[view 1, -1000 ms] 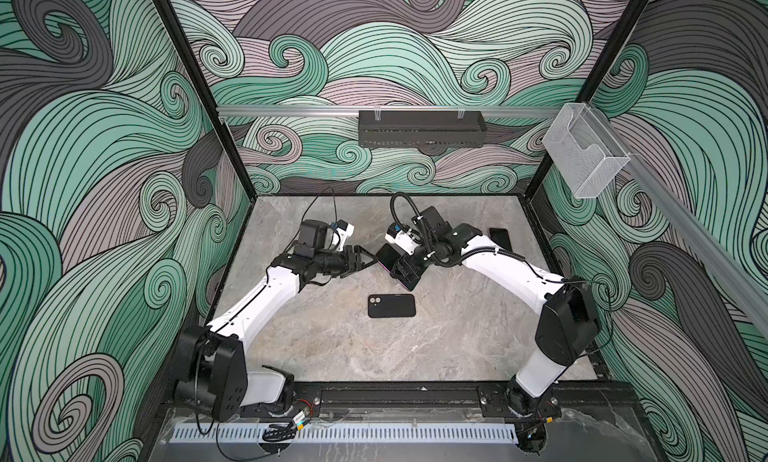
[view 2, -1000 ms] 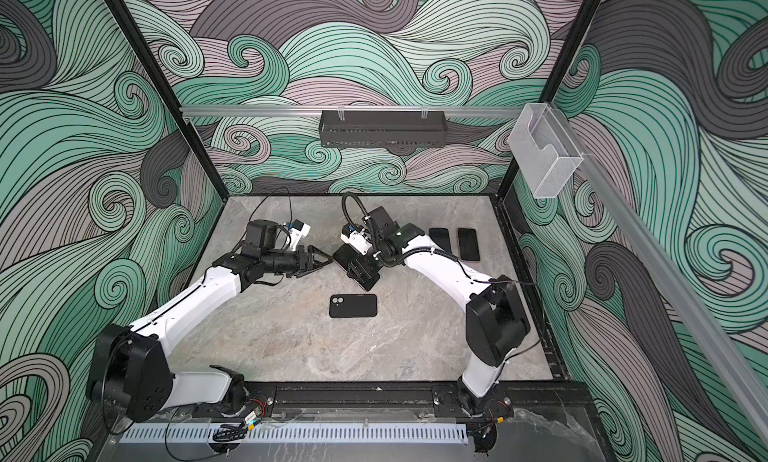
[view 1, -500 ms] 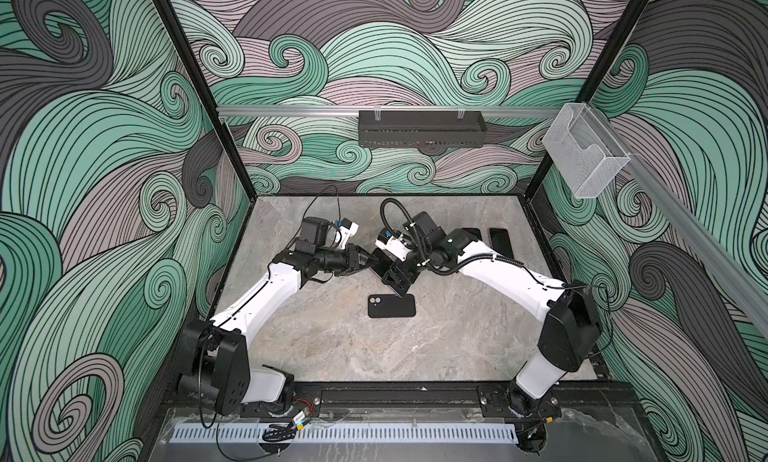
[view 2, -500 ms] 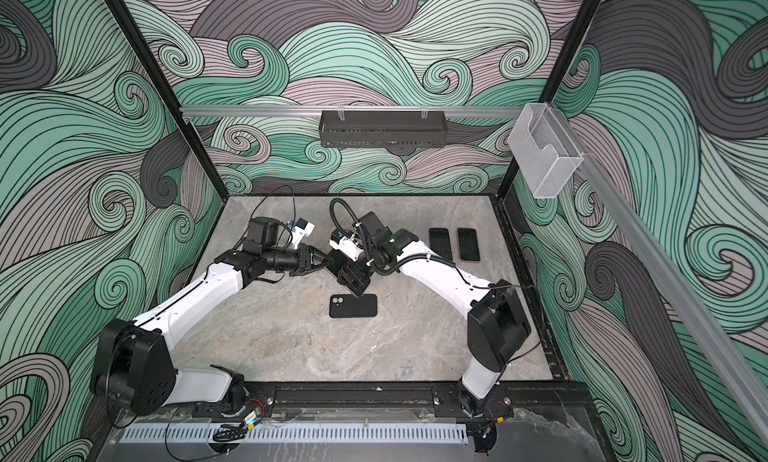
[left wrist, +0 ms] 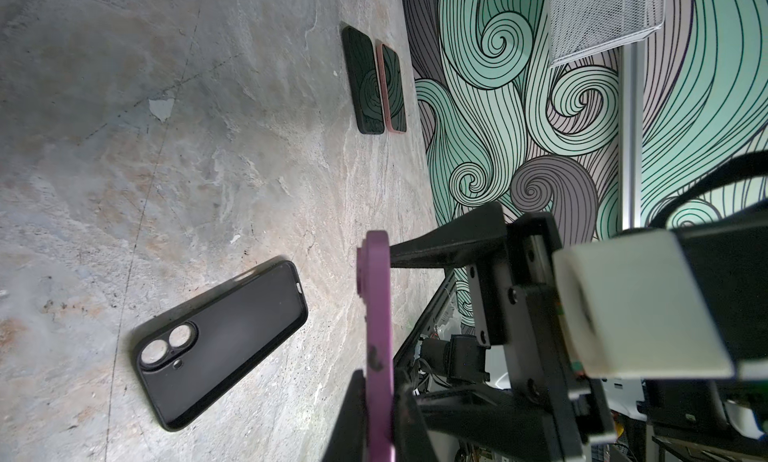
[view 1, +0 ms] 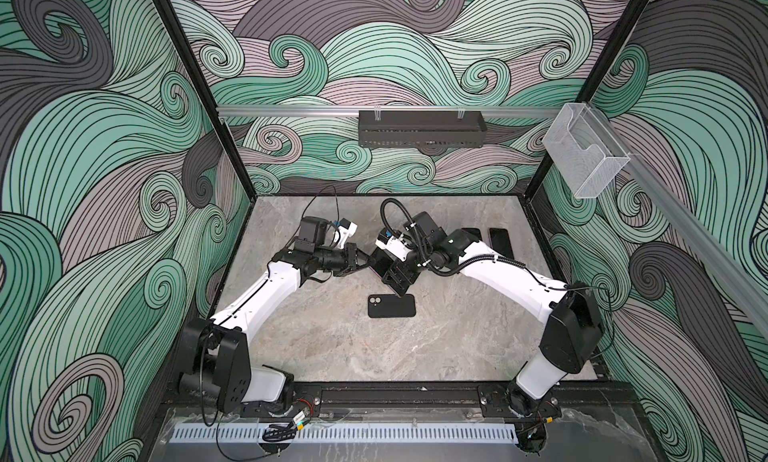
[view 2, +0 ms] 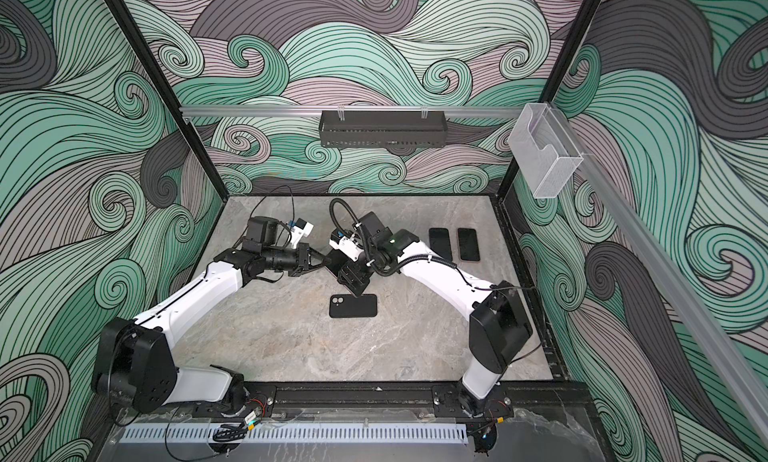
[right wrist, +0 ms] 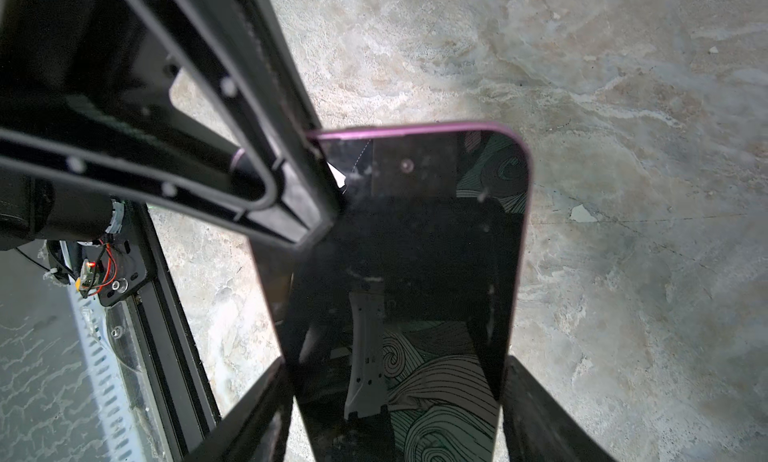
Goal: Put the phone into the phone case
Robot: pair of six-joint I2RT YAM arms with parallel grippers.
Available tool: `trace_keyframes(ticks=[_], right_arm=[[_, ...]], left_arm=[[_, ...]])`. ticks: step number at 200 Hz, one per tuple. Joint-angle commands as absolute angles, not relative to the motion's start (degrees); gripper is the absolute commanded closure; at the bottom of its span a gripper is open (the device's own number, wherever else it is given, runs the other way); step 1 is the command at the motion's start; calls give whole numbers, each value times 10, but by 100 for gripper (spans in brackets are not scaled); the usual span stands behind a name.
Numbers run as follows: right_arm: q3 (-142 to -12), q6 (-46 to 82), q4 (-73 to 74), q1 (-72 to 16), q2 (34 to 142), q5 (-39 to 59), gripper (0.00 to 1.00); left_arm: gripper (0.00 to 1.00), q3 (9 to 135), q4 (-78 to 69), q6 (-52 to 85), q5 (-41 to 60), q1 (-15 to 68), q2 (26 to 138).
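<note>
Above the table's middle, a purple phone (view 1: 381, 264) (view 2: 335, 259) with a dark screen is held between both arms. My right gripper (right wrist: 397, 364) (view 1: 395, 274) is shut on the phone (right wrist: 415, 252) across its width, one finger on each long side. My left gripper (left wrist: 380, 381) (view 1: 368, 264) is shut on the phone's (left wrist: 379, 323) thin purple edge, pinching front and back. The black phone case (view 1: 391, 311) (view 2: 353, 306) (left wrist: 220, 343) lies flat on the table just in front of both grippers, camera cutout to the left, with nothing touching it.
Two other phones (view 2: 439, 244) (view 2: 468, 244) lie side by side at the back right of the table, also seen in the left wrist view (left wrist: 361, 80). A black basket (view 1: 419, 127) hangs on the back wall and a clear holder (view 1: 586, 157) on the right rail.
The right arm carried the phone leftward toward the left arm. The left gripper closed on the phone's edge.
</note>
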State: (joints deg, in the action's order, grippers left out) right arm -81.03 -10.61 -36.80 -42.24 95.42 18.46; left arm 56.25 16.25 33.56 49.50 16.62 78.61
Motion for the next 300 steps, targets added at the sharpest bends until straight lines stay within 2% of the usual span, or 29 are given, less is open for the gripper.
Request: trace_keyframes(ticks=[1,9,25,63,88,165,174,195,234,300], right_arm=[[-790,-104,-356,-425,909,175,29],[-779,-99,-356,-425,896,167,15],[-757,-94,-353,-425,868,168,1],[-717,-40,-333,-409,805,202,0],[-656,57,-245,-385,755,236,0],[-499,390,131,-335,699,276,21],[-497,405,148,-332,704,282,27],[-496,428,169,-325,712,291,27],[-493,467,198,-308,720,300,34],[-487,535,293,-290,748,338,41]], left_arm=[[100,585,158,333,510,162,777],[100,585,158,330,510,160,774],[100,590,168,321,510,159,767],[100,588,151,316,492,155,738],[100,566,84,344,478,153,713],[100,485,-123,437,398,150,632],[100,479,-148,449,400,149,628],[100,472,-194,480,407,148,624],[100,453,-279,538,402,145,621],[100,444,-348,597,413,142,630]])
